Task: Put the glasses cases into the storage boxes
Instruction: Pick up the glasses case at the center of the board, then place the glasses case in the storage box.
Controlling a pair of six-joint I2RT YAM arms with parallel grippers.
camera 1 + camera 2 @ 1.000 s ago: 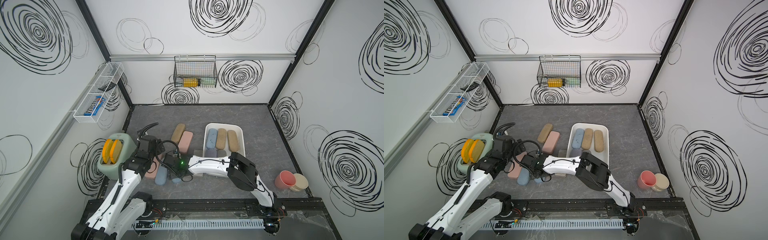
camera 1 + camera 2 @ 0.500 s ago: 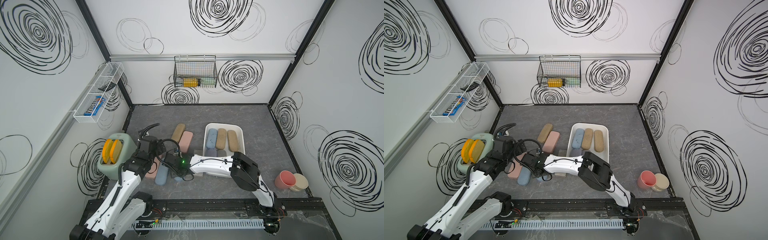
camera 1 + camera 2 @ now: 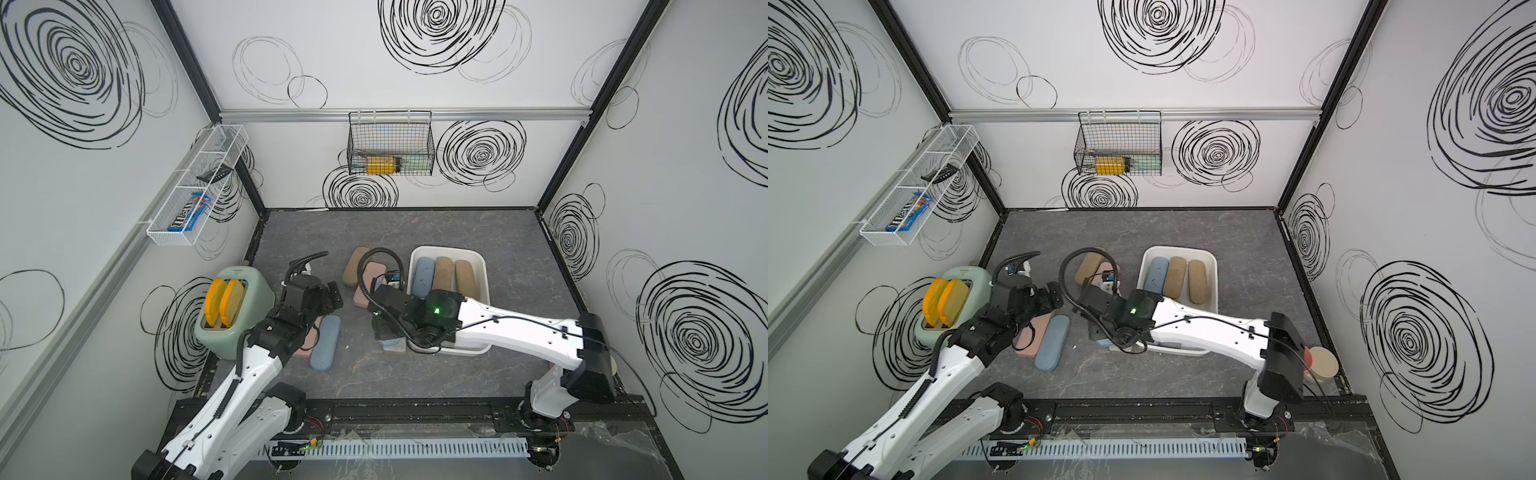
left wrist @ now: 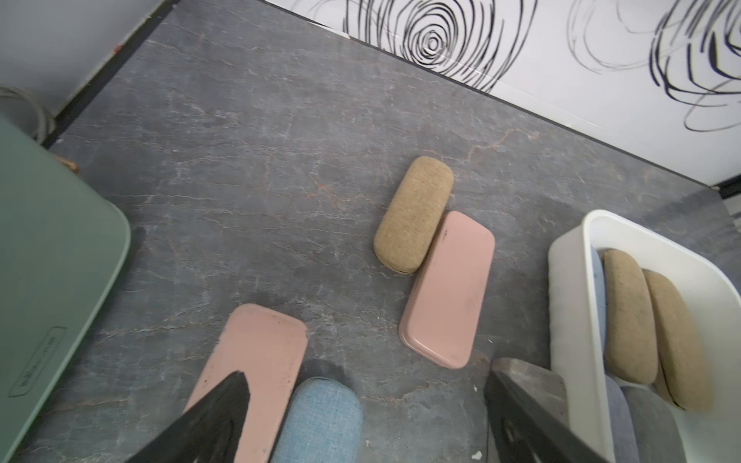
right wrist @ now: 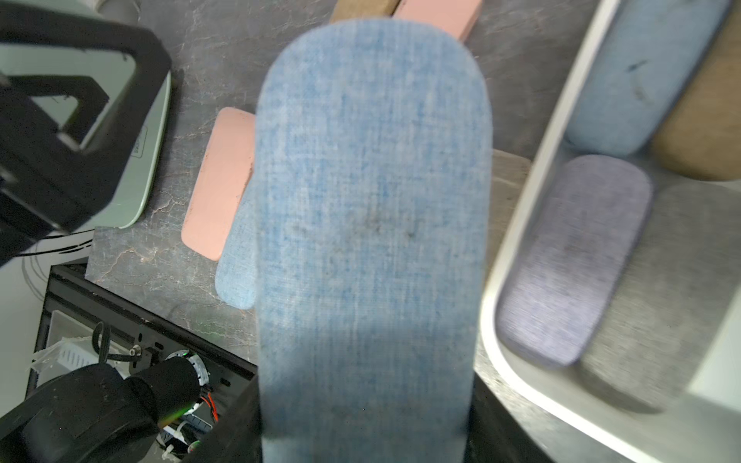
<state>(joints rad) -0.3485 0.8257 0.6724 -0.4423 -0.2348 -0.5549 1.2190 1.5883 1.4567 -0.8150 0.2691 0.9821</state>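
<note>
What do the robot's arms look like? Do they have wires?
The left arm and right arm have white shells with chunky black joints. A black ribbed cable loops above each wrist, thin black wires run along the right arm, and a green light glows near its wrist. The left gripper has dark, wedge-shaped fingers.

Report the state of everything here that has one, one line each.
right pincer, shut on the blue case
blue case, held next to the white bin, not yet in it
left pincer, open, empty
white bin, holds several closed cases
tan case and pink case, closed, flat on the table, touching
toaster, two slices standing in its slots
</note>
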